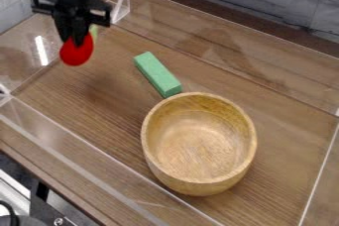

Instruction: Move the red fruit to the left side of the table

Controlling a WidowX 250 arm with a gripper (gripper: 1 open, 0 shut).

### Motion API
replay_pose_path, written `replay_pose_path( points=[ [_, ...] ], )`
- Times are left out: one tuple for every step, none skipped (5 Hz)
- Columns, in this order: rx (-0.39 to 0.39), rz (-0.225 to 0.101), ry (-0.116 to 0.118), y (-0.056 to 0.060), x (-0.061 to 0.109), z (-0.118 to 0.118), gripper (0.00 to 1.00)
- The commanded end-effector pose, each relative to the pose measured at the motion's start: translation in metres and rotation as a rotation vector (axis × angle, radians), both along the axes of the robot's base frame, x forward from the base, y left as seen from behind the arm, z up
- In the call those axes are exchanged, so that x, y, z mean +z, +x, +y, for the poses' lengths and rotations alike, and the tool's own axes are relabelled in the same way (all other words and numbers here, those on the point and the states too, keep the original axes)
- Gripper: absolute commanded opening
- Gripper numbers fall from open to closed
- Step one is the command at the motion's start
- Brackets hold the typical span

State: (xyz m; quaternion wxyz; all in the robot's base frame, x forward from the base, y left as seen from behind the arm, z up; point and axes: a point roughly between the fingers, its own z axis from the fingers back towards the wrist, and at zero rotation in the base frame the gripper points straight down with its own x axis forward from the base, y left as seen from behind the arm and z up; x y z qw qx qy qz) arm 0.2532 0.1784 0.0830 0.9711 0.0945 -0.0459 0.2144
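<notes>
The red fruit (pixel 77 51), small, glossy and rounded, hangs just above the left part of the brown wood-grain table (pixel 106 101). My black gripper (pixel 79 38) comes down from above and is shut on the fruit's top. Whether the fruit touches the tabletop I cannot tell. The gripper's upper body covers part of the back-left corner.
A green rectangular block (pixel 157 73) lies to the right of the fruit. A round light wooden bowl (pixel 199 142) stands at the front right. Low clear acrylic walls (pixel 79 167) edge the table, the left wall close to the gripper.
</notes>
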Motion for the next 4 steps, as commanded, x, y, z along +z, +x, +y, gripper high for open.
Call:
replay_pose_path(
  points=[
    [-0.001,-0.025,0.023,0.002,-0.001,0.01,0.0],
    [-0.005,-0.016,0.016,0.002,-0.01,0.017,0.0],
    [-0.01,-0.007,0.007,0.002,-0.016,0.021,1.0],
    [-0.027,-0.001,-0.01,0.003,-0.022,0.024,1.0]
  ],
)
